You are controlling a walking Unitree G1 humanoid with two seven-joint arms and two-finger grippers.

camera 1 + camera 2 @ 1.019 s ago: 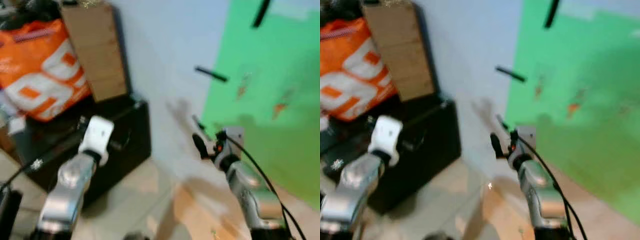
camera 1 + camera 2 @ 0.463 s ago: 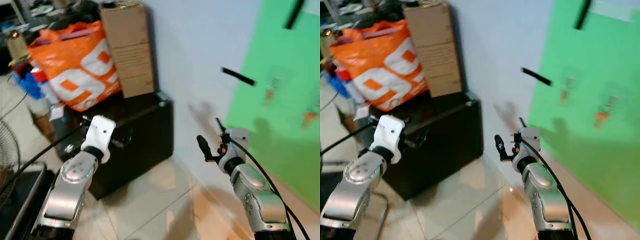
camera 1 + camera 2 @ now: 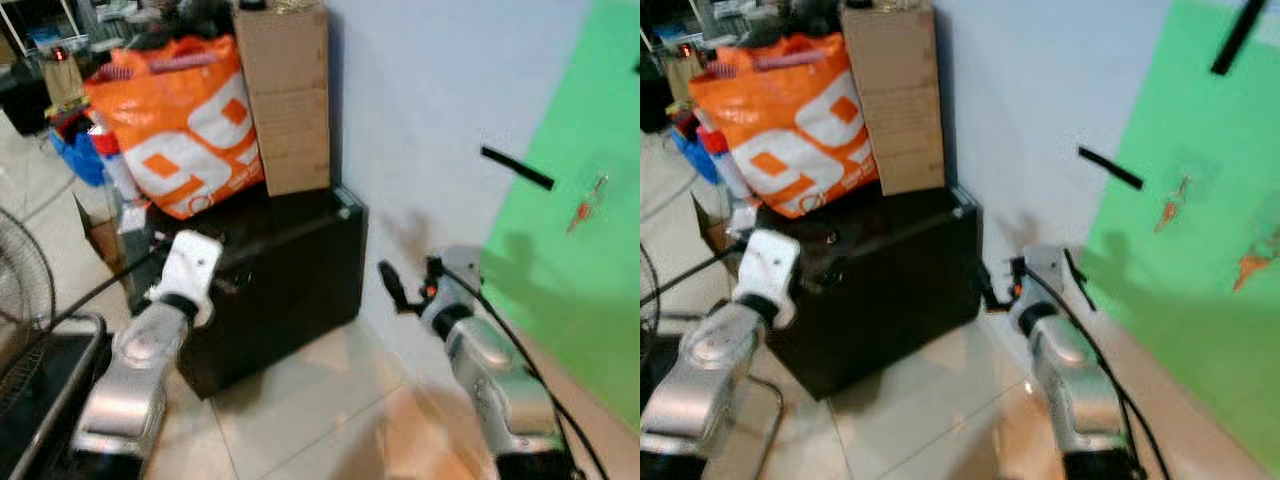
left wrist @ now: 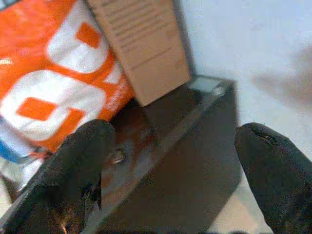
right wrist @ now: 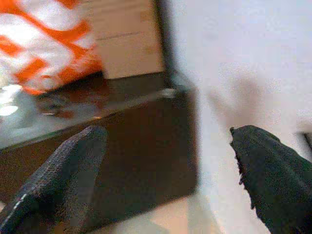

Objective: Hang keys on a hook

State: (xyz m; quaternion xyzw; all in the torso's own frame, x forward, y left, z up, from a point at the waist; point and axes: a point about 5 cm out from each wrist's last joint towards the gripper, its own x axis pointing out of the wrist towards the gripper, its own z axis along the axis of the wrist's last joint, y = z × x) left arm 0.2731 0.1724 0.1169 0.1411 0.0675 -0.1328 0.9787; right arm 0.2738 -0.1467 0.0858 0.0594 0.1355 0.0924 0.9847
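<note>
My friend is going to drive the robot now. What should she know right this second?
Left gripper: open, holding nothing, raised in front of the black case.
Right gripper: open, holding nothing, raised near the pale wall.
Things: a black strip of tape is stuck on the wall by the green panel. An orange bag and a cardboard box sit on the case. No keys can be made out.
Done: nothing yet.
Left: find the keys, pick them up, hang them on the hook.
</note>
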